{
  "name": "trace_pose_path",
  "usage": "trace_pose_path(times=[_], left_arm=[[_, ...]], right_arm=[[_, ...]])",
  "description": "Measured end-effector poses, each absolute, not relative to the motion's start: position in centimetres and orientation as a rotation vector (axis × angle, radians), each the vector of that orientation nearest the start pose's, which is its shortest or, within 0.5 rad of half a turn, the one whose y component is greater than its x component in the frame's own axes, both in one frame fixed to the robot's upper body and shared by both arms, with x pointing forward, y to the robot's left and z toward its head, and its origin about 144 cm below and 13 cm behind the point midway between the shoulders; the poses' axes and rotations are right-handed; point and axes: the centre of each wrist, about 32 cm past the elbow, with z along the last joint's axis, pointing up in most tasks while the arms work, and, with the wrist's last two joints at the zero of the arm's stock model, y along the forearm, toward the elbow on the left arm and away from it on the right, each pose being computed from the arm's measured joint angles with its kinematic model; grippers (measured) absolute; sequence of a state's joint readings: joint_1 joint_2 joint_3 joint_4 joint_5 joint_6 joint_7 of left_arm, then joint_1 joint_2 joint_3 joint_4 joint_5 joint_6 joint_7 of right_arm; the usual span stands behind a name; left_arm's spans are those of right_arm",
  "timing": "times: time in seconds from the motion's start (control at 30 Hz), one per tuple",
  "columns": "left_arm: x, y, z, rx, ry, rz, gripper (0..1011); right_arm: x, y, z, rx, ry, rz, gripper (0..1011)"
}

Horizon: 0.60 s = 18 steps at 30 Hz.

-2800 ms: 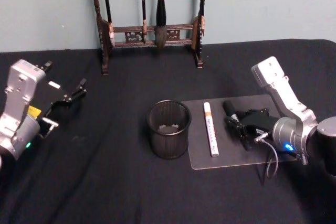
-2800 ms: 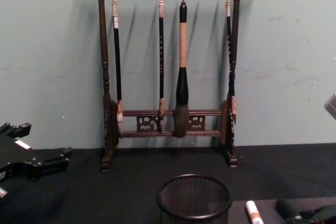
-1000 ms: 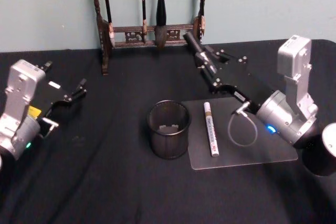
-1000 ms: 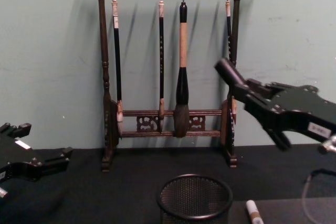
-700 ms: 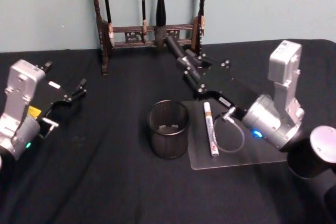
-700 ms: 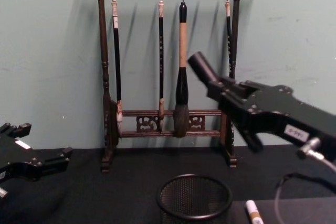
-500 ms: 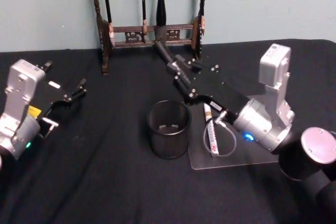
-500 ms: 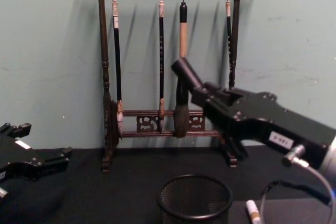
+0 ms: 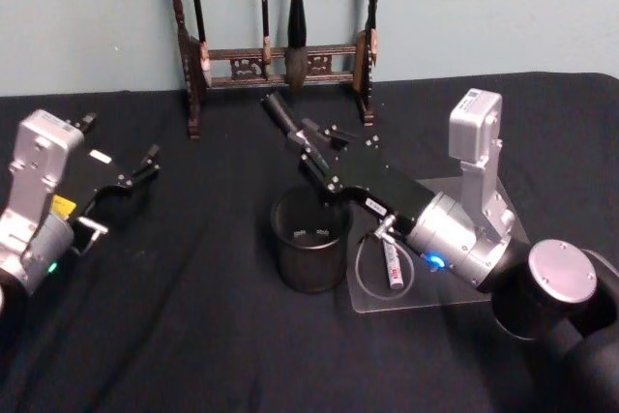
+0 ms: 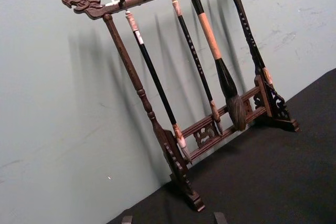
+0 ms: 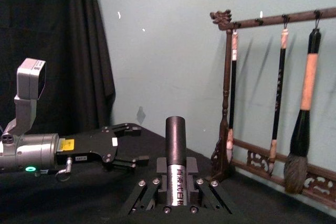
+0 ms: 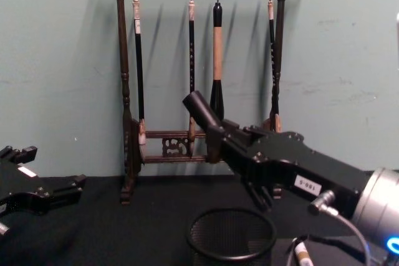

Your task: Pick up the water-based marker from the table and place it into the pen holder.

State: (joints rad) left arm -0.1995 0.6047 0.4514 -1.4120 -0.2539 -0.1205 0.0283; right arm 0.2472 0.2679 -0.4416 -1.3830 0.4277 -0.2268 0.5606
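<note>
While the head view looks down, the right gripper (image 9: pixel 314 150) clamps the dark marker (image 9: pixel 281 113), tilted, above the pen holder (image 9: pixel 309 249); the left gripper (image 9: pixel 145 163) rests far left. Chest view: the marker slants up-left over the pen holder. Right wrist view: the left gripper's fingers (image 11: pixel 125 127) stand apart.

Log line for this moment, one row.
right pincer: shut on black marker, tilted above pen holder | white marker: lying on clear mat | left pincer: open, parked left
</note>
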Motion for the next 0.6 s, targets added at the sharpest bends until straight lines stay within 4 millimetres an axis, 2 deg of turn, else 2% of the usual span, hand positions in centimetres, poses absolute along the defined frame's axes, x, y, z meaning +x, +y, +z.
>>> trace_pose_path(times=[0.6], left_arm=[[48.9,31.0,114.0,0.304,-0.285,1.248,1001]], right_arm=[[50.5,-17.7,112.9,0.133,-0.02,-0.641,214]])
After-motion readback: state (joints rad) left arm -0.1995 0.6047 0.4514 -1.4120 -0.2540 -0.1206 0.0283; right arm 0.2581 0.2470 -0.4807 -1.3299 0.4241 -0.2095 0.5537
